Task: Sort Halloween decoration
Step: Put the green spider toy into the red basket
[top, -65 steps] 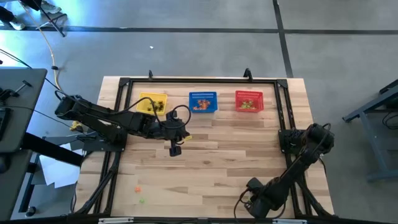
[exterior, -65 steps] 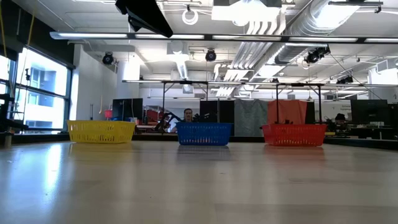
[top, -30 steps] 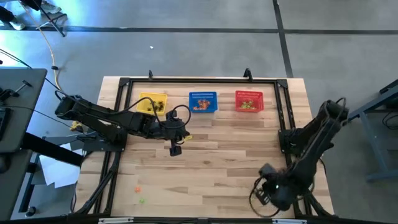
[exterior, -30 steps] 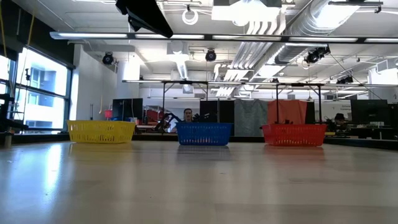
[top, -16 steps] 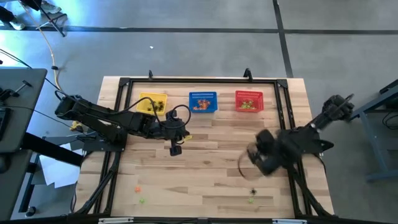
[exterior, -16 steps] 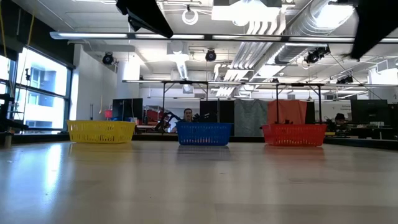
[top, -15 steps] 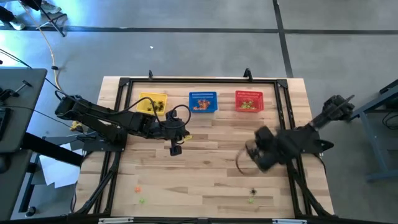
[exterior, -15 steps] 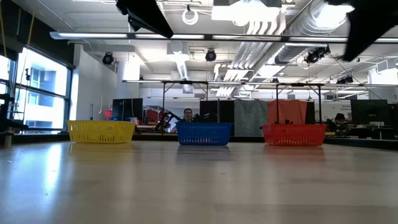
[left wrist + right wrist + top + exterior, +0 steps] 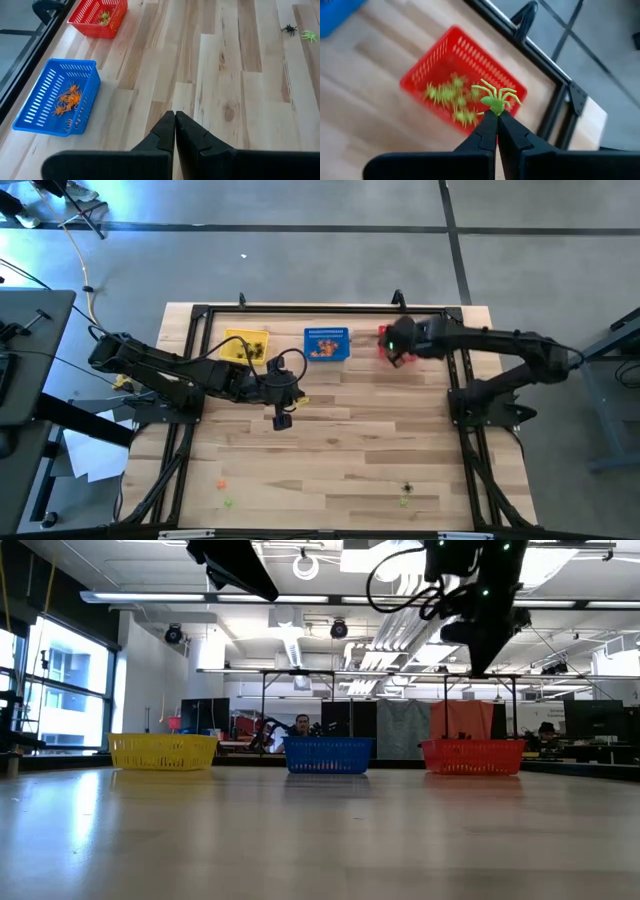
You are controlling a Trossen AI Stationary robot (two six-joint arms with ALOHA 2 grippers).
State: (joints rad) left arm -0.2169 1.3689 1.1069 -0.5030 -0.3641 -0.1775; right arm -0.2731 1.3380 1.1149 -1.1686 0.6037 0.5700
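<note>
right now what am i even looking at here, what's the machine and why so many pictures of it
It is a robot with two dark arms bolted to a wooden table, each ending in a two-finger gripper. One picture looks straight down from above, one looks level across the tabletop, and two come from cameras on the arms' wrists.

At the table's far edge stand a yellow basket, a blue basket holding orange trinkets, and a red basket holding green ones. A few loose trinkets lie near the front edge.

The right gripper is shut on a green plastic spider and hangs above the red basket. The left gripper is shut on nothing and waits over the middle of the table.
</note>
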